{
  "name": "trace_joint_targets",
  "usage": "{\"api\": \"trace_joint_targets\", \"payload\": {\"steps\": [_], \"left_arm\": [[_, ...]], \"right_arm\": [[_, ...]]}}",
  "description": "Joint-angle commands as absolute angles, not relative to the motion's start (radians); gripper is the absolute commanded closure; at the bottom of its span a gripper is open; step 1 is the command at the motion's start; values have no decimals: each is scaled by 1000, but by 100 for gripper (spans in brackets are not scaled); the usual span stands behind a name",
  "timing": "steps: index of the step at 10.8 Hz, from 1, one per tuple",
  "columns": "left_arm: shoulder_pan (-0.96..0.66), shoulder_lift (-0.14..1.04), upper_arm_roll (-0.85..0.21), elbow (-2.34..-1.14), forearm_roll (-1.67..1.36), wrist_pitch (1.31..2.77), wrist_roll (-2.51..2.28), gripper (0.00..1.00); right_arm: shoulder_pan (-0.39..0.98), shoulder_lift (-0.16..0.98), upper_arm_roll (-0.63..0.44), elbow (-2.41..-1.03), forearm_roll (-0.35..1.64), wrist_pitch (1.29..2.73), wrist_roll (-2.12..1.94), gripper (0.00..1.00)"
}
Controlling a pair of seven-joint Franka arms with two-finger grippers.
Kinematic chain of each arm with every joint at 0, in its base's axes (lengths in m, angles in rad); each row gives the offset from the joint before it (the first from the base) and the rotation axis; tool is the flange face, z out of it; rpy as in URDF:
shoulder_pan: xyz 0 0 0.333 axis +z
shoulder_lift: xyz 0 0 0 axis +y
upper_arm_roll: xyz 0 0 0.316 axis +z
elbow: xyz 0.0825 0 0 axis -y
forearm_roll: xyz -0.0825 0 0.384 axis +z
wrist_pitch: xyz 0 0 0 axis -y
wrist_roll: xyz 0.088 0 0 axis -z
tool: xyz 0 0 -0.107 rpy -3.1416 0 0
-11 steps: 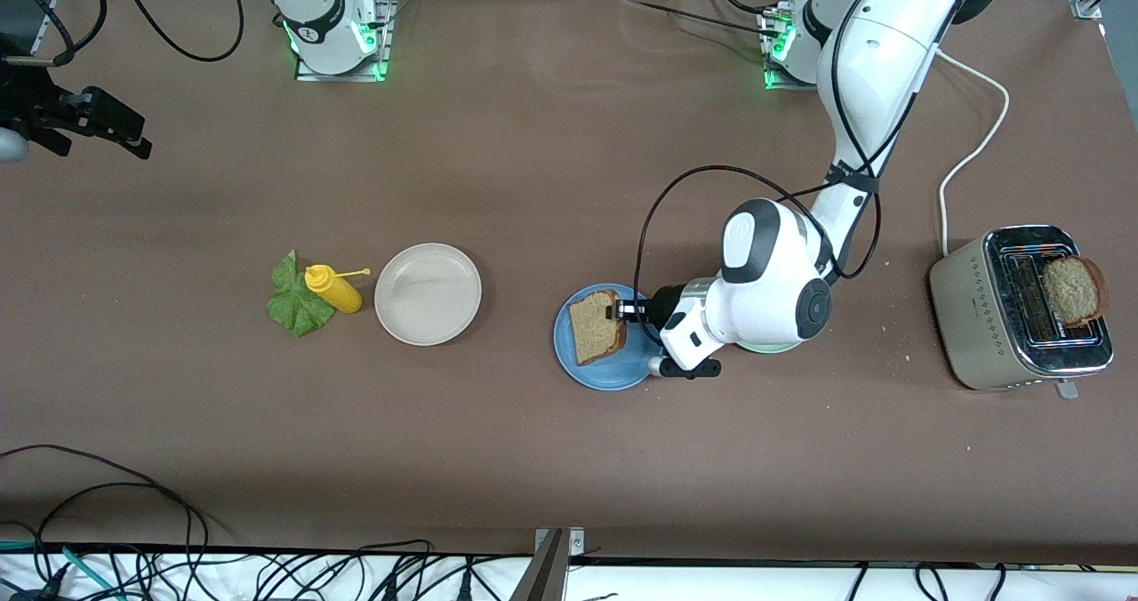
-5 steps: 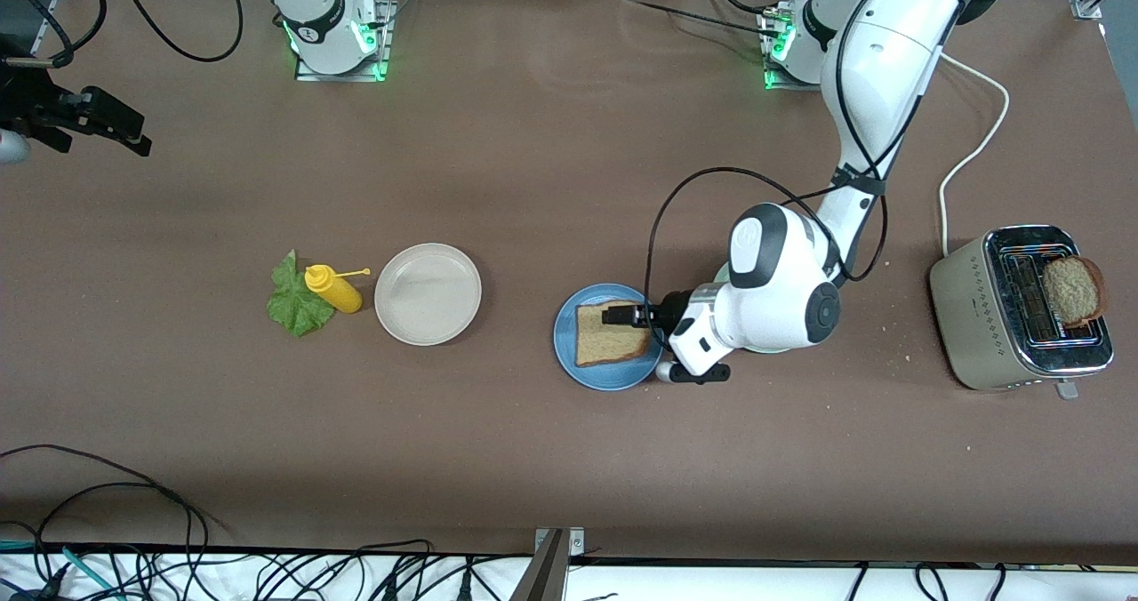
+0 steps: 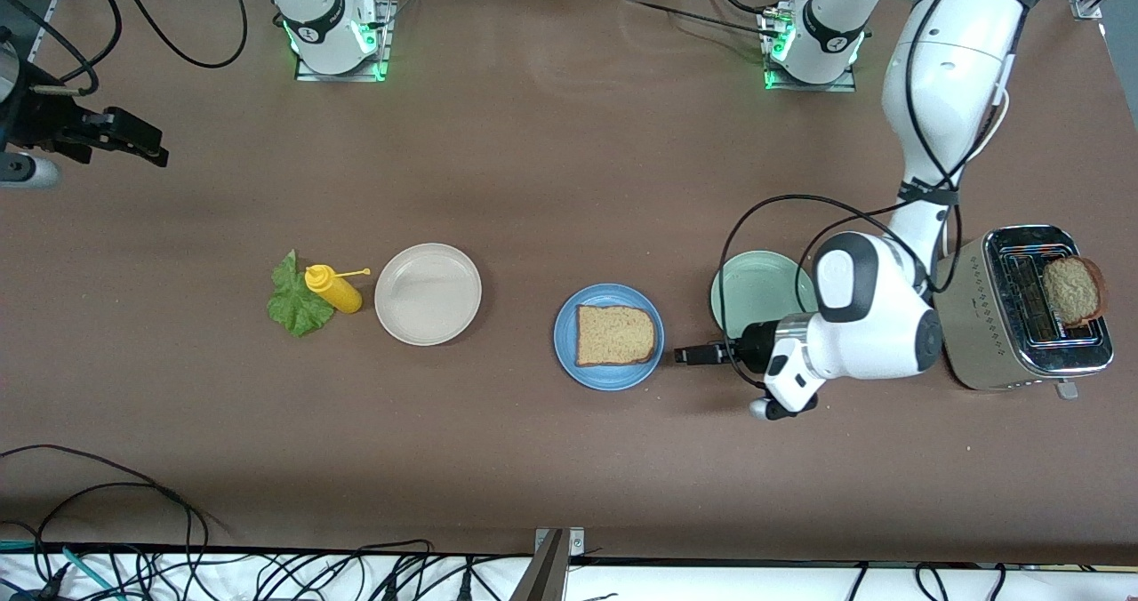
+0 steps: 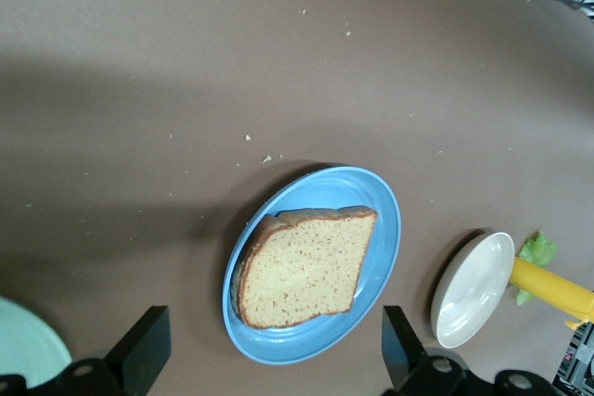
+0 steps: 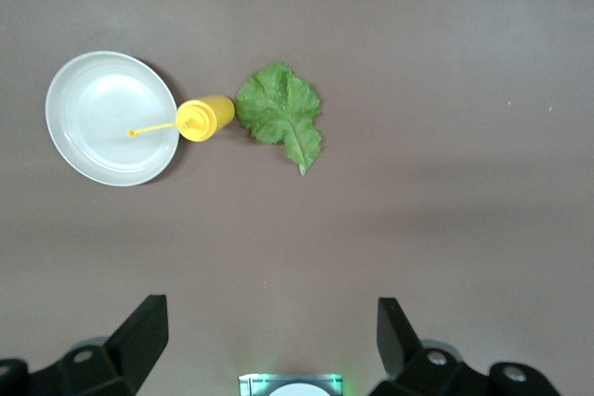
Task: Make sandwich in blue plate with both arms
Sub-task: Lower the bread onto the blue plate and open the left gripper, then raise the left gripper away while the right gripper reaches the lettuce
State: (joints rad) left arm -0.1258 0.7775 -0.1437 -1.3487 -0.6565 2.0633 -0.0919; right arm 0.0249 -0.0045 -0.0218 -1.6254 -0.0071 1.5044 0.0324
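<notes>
Front view, as we read it: one bread slice (image 3: 617,335) lies flat on the blue plate (image 3: 566,350); the left gripper (image 3: 689,354) hangs just beside that plate, toward the left arm's end of the table, fingers spread and empty; near it we see the mint-green plate (image 3: 756,294) and a toaster (image 3: 978,316) holding a second slice (image 3: 1074,290); the right gripper (image 5: 269,331) waits high above the lettuce leaf (image 5: 280,112), mustard bottle (image 5: 206,118) and cream plate (image 5: 93,108), fingers spread.

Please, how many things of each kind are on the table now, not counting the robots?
Plates: 3 (blue plate, white plate, green plate)
Bread slices: 2 (on the blue plate, in the toaster)
Lettuce leaves: 1
Mustard bottles: 1
Toasters: 1
Total: 8
</notes>
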Motion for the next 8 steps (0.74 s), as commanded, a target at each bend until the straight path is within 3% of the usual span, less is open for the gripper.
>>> {"api": "trace_joint_targets", "payload": {"steps": [1,4,6,8], "left_arm": [[-156,637,-138,-1435,-670,2037,-83,0],[-114,371,-103,-1639,-544,2037,-81,0],[-62,240,-83,-1701,-455,2004,-84,0],[-8,134,-83,-1715,-318,1878,-84,0]], "right_arm": [[18,70,-23,-1634,-6,1492,25,0],[17,112,-23,-1753,-6,1651,9,0],[9,123,-29,-1900,0,1866,-125,0],[11,142,-29,-1995,2,2029,-126,0]]}}
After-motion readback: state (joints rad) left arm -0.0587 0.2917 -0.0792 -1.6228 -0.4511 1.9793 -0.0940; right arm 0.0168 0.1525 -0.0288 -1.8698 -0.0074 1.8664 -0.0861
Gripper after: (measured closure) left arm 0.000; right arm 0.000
